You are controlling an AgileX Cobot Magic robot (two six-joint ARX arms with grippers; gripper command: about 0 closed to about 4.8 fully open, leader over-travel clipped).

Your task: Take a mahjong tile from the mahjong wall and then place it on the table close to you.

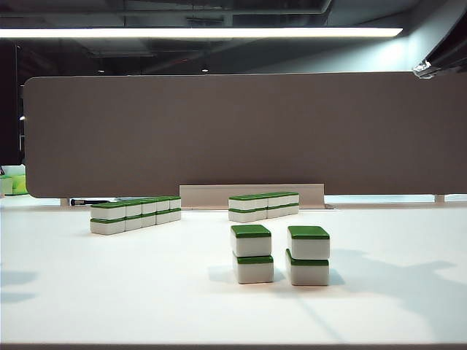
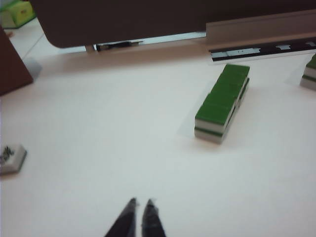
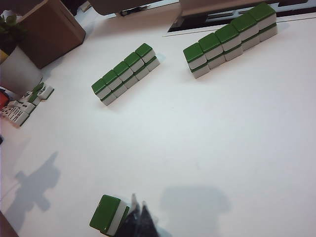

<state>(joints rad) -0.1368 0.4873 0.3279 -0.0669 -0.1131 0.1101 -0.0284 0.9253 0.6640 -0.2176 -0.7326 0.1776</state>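
Left gripper [image 2: 140,217] closed on nothing, tips pressed together, hanging above bare worktop [image 2: 98,123] well short of the mahjong wall [image 2: 222,103]. Right gripper [image 3: 138,213] well above the worktop near a two-tile stack [image 3: 106,215], its dark tips drawn together as far as can be seen, holding nothing. Only the right gripper visible in the exterior view.

Mahjong wall [image 1: 135,215] lying toward the far left of the worktop [image 1: 109,292], a straight row two tiles high, green backs up, well apart from the other row [image 1: 263,204] by the divider panel [image 1: 241,131] and from the two lone stacks [image 1: 252,254] [image 1: 308,255] nearer the front.

Probably small, hard, rigid blocks with smooth glossy faces: light, not fragile, but likely slippery and easy to nudge. Best taken from the top layer at the near end of the wall [image 3: 126,74], where one short side stands free. Pinch across the two long white sides, jaws spread just past the tile's width, then straight down and straight up. Risks: dragging the neighbour along, toppling the column, or skidding the tile beneath.
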